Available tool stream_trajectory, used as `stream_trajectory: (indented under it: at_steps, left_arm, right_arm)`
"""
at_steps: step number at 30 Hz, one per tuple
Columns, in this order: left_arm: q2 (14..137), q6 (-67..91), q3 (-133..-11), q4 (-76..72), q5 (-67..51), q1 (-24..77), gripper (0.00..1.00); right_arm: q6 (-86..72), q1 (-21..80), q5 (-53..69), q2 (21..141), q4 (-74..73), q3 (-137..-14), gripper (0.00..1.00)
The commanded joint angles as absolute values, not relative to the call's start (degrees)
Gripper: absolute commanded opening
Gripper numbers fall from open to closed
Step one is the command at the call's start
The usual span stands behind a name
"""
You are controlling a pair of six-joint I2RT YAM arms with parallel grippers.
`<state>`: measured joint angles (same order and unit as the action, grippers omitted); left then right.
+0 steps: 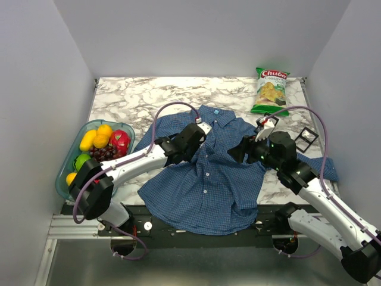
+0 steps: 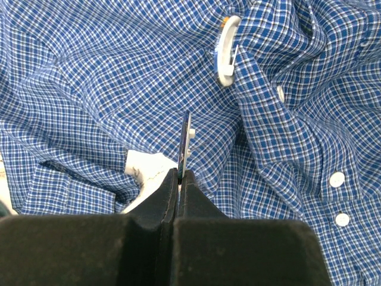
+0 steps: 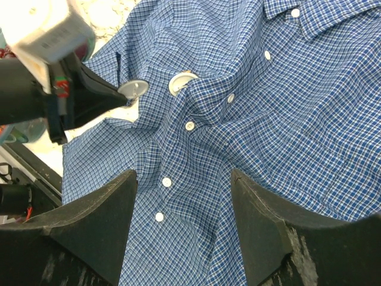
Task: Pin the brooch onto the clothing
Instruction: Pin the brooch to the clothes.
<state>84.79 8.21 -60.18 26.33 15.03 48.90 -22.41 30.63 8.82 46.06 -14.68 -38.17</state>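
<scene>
- The blue finely checked long-sleeved button-up shirt (image 1: 208, 185) lies spread face up in the middle of the white-and-grey marble table (image 1: 149, 95). Its collar points to the far edge and its hem hangs over the near edge. One sleeve reaches toward the right edge.
- The left gripper (image 2: 180, 179) is over the shirt's upper part, near the collar. Its black fingers are pressed together on a small round flat brooch (image 2: 186, 140), which stands upright and edge-on in the left wrist view.
- From the right wrist view the brooch shows a silvery round face and is held just above the cloth.
- A white round piece (image 3: 180, 82) sits in a fold of the shirt beside the button strip, near the held brooch but apart from it.
- The right gripper (image 3: 181, 179) hangs above the shirt to the right of the row of white buttons with its jaws spread wide and nothing between them.
- A clear greenish tray (image 1: 65, 167) of yellow, red and green fruit stands at the left edge.
- A green bag of cassava chips (image 1: 271, 89) lies at the far right corner.
- Black square frames (image 1: 306, 136) lie near the right edge.
</scene>
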Motion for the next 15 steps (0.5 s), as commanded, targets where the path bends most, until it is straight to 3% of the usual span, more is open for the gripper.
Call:
stream_trajectory:
  at_steps: [1,15]
  left_arm:
    - [86.74,10.19,-63.89,27.94,20.65,50.62,0.00]
    - [95.71,11.60,-73.20,35.59,28.03,55.90,0.00]
  right_arm:
    - [-22.23,30.41,7.38,44.74,-13.01,-37.53,0.72]
    - [-23.12,30.41,6.94,41.75,-12.39,-35.42,0.72]
